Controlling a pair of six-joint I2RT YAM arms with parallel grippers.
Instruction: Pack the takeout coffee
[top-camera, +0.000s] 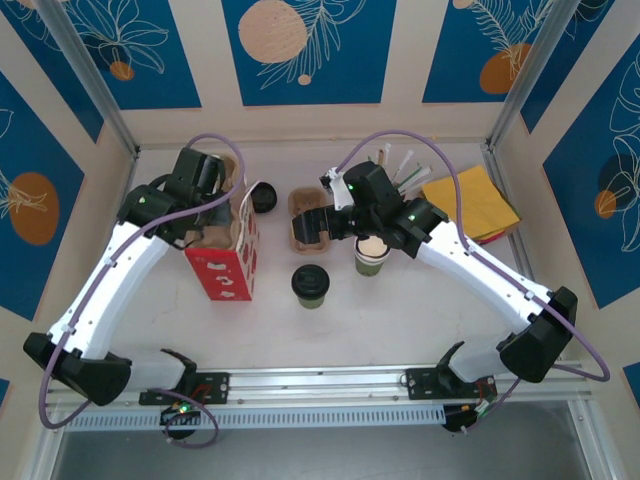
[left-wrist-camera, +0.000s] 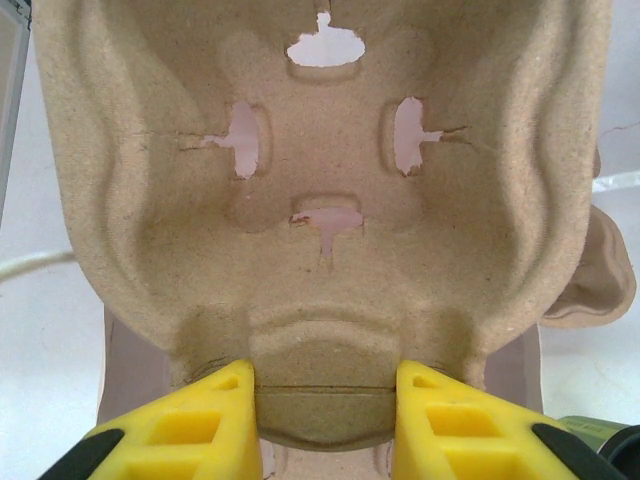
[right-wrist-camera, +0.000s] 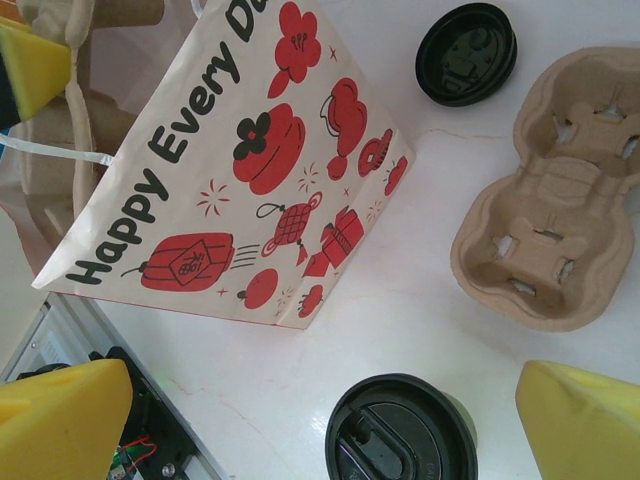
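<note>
The takeout coffee (top-camera: 311, 283), a green cup with a black lid (right-wrist-camera: 400, 432), stands upright at the middle of the table. My right gripper (top-camera: 332, 214) hovers open above it with nothing between its yellow fingers (right-wrist-camera: 62, 420). My left gripper (left-wrist-camera: 325, 405) is shut on the rim of a pulp cup carrier (left-wrist-camera: 330, 180) and holds it at the open top of the red-and-white paper bag (top-camera: 226, 258). In the right wrist view the bag (right-wrist-camera: 240, 160) reads "Happy Every Day", and it stands left of the coffee.
A second pulp carrier (top-camera: 308, 226) (right-wrist-camera: 550, 215) lies behind the coffee. A loose black lid (top-camera: 264, 198) (right-wrist-camera: 467, 53) rests beside the bag. A lidless green cup (top-camera: 371, 256) stands right of the coffee. Stirrers (top-camera: 398, 166) and yellow napkins (top-camera: 472, 204) sit at the back right.
</note>
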